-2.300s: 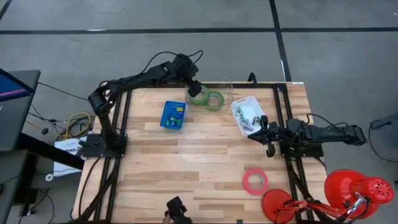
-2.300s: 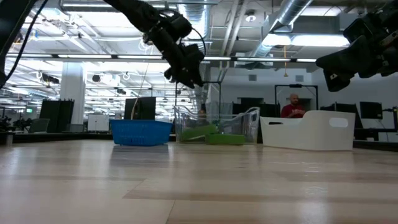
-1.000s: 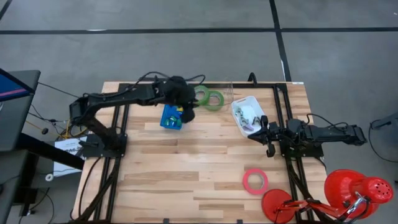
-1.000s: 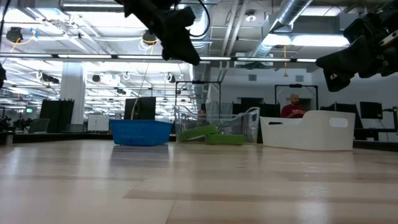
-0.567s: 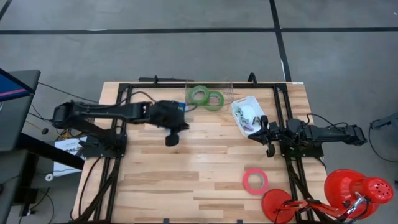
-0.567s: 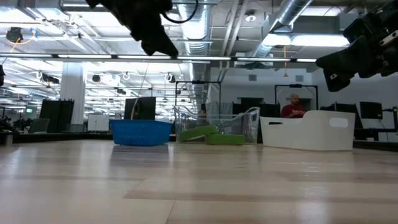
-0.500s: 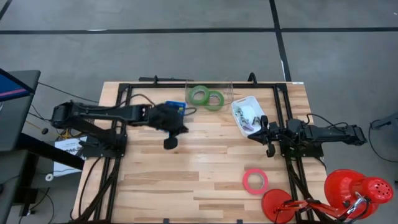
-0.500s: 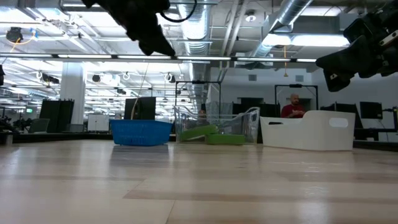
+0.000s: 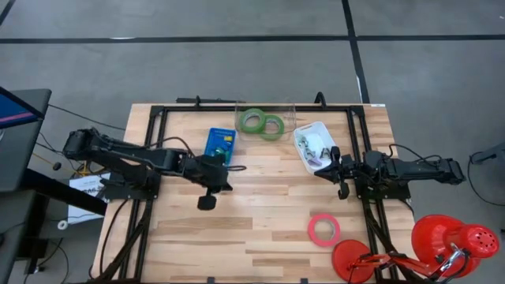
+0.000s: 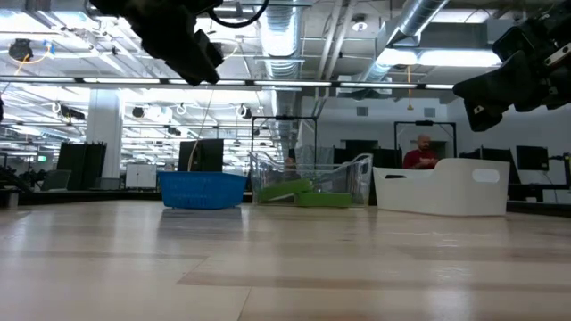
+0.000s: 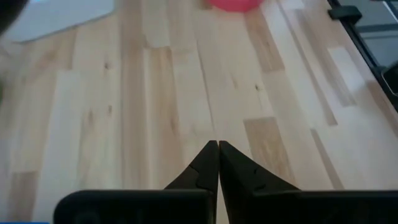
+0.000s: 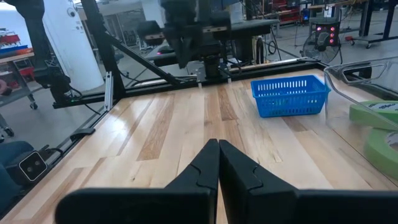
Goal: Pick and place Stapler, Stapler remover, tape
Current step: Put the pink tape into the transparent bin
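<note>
- Tape comes in three rolls: two green rolls [image 9: 261,123] lie side by side, touching, inside a clear-walled container [image 9: 289,113] at the far edge of the table [image 9: 260,237]; a pinkish-red roll [image 9: 323,229] lies flat on the bare wood near the right front, well apart from the green pair.
- Left gripper [image 9: 207,203] hangs above the wood in front of the blue basket [image 9: 220,145], toward the table's middle. In the left wrist view its two dark fingers [image 11: 205,165] are pressed tip to tip with nothing between them, and only bare planks lie beneath.
- Right gripper [image 9: 342,192] waits at the right side of the table, just in front of the white bin [image 9: 314,145]. Its fingers [image 12: 205,163] likewise meet at the tips and hold nothing.
- The blue basket sits left of the clear container; it holds small coloured items, too small to name with certainty.
- The white bin holds a few small pieces, possibly the stapler tools, though I cannot tell from above.
- In the low view the blue basket [image 10: 202,189], the green rolls [image 10: 303,193] and the white bin [image 10: 442,185] stand in a row across the far table.
- A red lamp-like object [image 9: 438,244] stands off the table's right front corner.
- A person [image 10: 420,153] shows in the room beyond.
</note>
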Robot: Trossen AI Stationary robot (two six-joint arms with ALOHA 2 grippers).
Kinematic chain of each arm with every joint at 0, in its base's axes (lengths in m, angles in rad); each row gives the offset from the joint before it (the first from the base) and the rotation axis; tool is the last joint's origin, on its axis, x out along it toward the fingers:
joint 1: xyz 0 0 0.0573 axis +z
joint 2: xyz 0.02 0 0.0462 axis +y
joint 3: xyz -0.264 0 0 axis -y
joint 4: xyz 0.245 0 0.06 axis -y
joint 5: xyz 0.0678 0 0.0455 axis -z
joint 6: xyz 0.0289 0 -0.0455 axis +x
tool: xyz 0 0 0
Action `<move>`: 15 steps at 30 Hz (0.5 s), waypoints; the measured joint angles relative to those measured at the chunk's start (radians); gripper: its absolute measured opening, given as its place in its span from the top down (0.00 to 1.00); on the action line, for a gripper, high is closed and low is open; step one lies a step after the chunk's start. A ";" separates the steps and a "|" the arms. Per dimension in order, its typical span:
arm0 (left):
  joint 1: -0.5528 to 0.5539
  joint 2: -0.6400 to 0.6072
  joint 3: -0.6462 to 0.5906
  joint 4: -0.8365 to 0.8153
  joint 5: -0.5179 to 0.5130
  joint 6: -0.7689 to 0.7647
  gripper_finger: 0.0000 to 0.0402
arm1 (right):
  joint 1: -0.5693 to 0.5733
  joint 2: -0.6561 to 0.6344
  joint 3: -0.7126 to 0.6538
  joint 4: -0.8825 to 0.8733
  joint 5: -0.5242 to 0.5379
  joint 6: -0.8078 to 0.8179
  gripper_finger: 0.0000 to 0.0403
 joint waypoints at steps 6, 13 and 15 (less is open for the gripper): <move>-0.029 0.000 -0.047 0.015 0.000 0.000 0.99 | 0.000 0.000 0.000 0.000 0.000 0.000 1.00; -0.079 0.000 -0.165 0.113 0.000 0.000 0.99 | 0.000 0.000 0.000 0.000 0.000 0.000 1.00; -0.099 0.000 -0.211 0.191 0.000 0.000 0.99 | 0.000 0.000 0.000 0.000 0.000 0.000 1.00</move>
